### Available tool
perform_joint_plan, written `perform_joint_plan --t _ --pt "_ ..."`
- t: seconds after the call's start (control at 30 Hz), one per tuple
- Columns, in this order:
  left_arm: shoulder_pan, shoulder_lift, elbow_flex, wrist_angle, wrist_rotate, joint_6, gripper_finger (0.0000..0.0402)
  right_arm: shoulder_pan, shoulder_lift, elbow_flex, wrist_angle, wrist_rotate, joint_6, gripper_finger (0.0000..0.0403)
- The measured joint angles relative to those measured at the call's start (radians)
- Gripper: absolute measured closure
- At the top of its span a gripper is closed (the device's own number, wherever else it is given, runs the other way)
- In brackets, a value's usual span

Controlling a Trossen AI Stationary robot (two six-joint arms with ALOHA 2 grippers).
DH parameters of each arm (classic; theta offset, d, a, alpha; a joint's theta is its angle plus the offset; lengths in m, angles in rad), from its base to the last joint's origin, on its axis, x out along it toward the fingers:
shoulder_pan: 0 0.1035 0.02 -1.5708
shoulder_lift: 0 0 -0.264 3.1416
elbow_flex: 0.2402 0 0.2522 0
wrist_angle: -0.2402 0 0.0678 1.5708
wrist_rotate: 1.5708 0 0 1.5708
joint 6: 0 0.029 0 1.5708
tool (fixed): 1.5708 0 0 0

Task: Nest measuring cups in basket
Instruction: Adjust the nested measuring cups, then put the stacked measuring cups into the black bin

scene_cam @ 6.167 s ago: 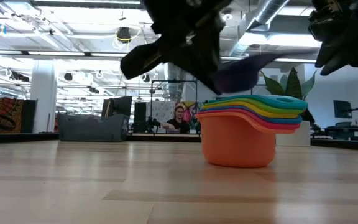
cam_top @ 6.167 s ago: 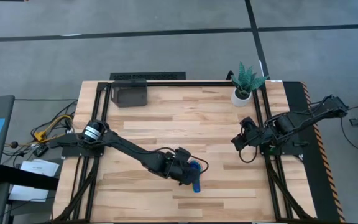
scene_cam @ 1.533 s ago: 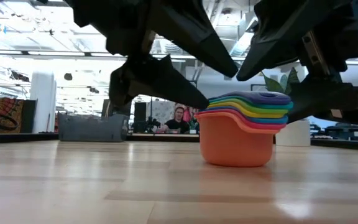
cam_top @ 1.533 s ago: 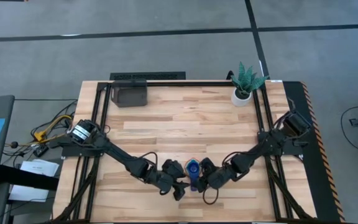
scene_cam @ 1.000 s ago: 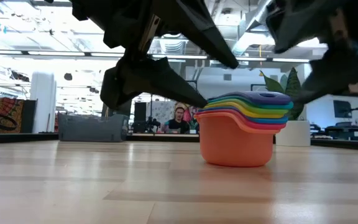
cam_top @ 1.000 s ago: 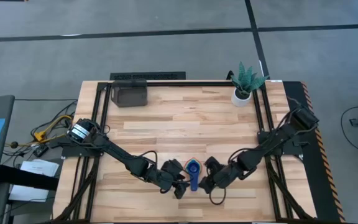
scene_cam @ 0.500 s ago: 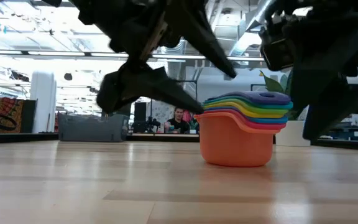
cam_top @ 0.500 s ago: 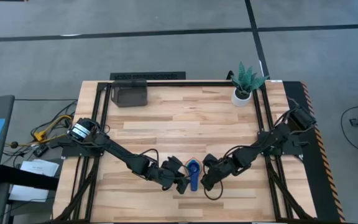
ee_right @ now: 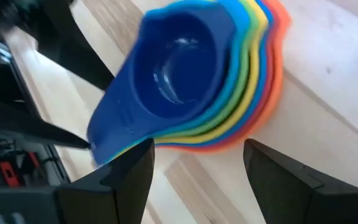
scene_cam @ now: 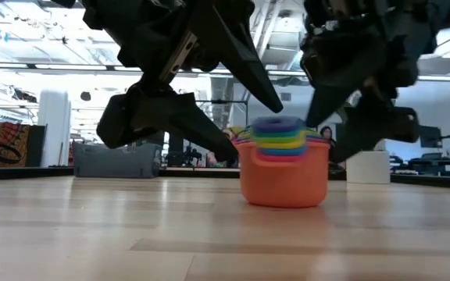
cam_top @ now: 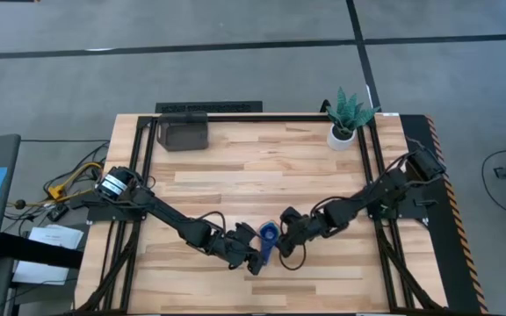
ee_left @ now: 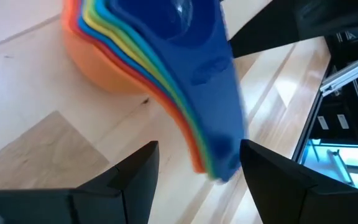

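Note:
The measuring cups stand nested in one stack on the bare table near its front edge, orange outermost and dark blue on top. Their stacked handles point near-left. My left gripper is open, and its fingers stand on either side of the handles' free end. My right gripper is open just right of the stack, with the cups right ahead of its fingers. The dark grey basket rests at the far left, away from both grippers. My left gripper has one finger on each side of the handles' free end, slanting down from the table's left. I cannot tell whether either finger touches. My right gripper slants steeply down from the right, one finger beside the handles. I cannot tell whether it touches.
A white pot with a green plant stands at the far right corner. Black rails frame the table. Bare wood lies between the stack and the basket. People show far off in the room behind.
My right gripper has gone toward the table's left and near edge, up against the stack. The stack has slid a little toward the left and turned on the table. Its handles have swung from the near edge toward the near left, between my left gripper's fingers.

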Motion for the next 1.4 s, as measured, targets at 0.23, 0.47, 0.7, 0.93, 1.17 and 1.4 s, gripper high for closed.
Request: perform_joint_plan --t 0.23,0.47,0.7,0.93,1.17,1.4 --pt "0.0 -0.011 0.0 -0.016 -0.004 -0.029 0.0189 -0.022 -0.001 0.0 0.018 0.0 -0.008 0.0132" --pt "0.0 -0.017 0.023 -0.058 -0.048 -0.063 0.0189 0.009 -0.02 0.001 0.008 -0.004 0.009 0.0132" --pt "0.0 -0.017 0.202 -0.436 -0.104 -0.062 0.0189 0.054 -0.078 0.0 -0.131 0.017 0.028 0.0132" --pt "-0.012 -0.015 0.325 -0.514 -0.209 -0.064 0.0189 0.1 -0.153 0.0 -0.278 0.051 0.031 0.0132" --pt "-0.019 0.046 0.406 -0.57 -0.236 -0.072 0.0189 0.178 -0.259 0.0 -0.489 0.125 0.075 0.0132" --pt "-0.024 0.158 0.597 -0.734 -0.194 -0.094 0.0189 0.209 -0.339 -0.003 -0.691 0.161 0.092 0.0132"
